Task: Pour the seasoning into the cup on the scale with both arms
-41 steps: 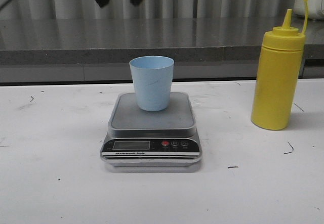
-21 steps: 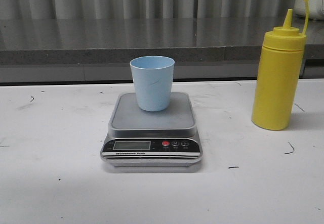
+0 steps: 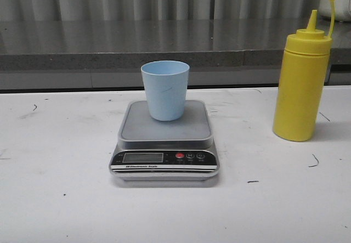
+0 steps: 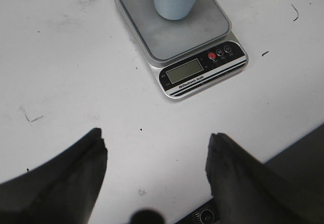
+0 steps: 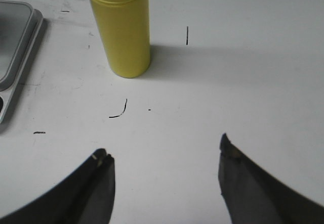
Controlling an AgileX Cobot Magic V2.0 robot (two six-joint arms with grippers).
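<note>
Seasoning [image 3: 301, 81] — top cropped in right wrist view

From my right wrist camera I see the right gripper [image 5: 164, 158] with its jaws spread wide, nothing between them, hanging above the white bench [image 5: 243, 82]. Ahead of the jaws stands the yellow seasoning bottle [image 5: 119, 29], upright on the bench, its top cut off by the frame edge. One corner of the scale [image 5: 15, 57] shows at the picture's edge, apart from the bottle. A few dark scuff marks [image 5: 119, 110] dot the bench between the bottle and my jaws.
</note>
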